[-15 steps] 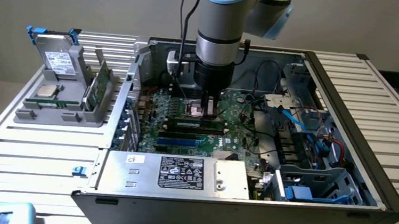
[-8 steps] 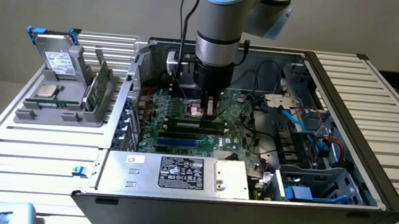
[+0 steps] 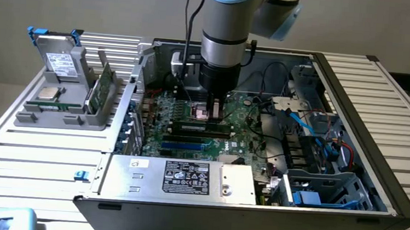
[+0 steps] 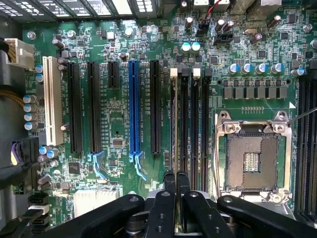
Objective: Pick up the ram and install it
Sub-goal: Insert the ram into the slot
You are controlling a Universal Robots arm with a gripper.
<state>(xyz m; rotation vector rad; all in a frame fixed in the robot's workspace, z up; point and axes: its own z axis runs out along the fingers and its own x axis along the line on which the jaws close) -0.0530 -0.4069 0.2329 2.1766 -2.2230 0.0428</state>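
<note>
The ram (image 3: 201, 128) stands on edge in 1 of the long memory slots near the middle of the motherboard (image 3: 188, 141), inside the open computer case (image 3: 377, 161). In the wrist view the ram (image 4: 174, 124) appears edge-on as a thin strip in the outermost of 4 parallel slots, on the side away from the empty processor socket (image 4: 252, 158). The pincer (image 3: 215, 116) hangs straight down from the arm, right over 1 end of the stick. Its 2 dark fingers (image 4: 170, 188) are pressed together, and the closed pincer (image 4: 176, 181) has nothing visible between them. Whether the tips touch the ram cannot be told.

Beyond the memory slots lie black expansion slots, 1 blue slot (image 4: 133, 104) and 1 white slot (image 4: 52, 99). A silver power supply (image 3: 185, 179) with a label fills the near edge of the case. On the slatted desk (image 3: 26, 156), at the exterior view's left, a grey holder (image 3: 51, 116) carries a drive with blue tabs (image 3: 61, 60), a square silver chip (image 3: 48, 93) and a green board (image 3: 103, 90) standing on edge.
</note>
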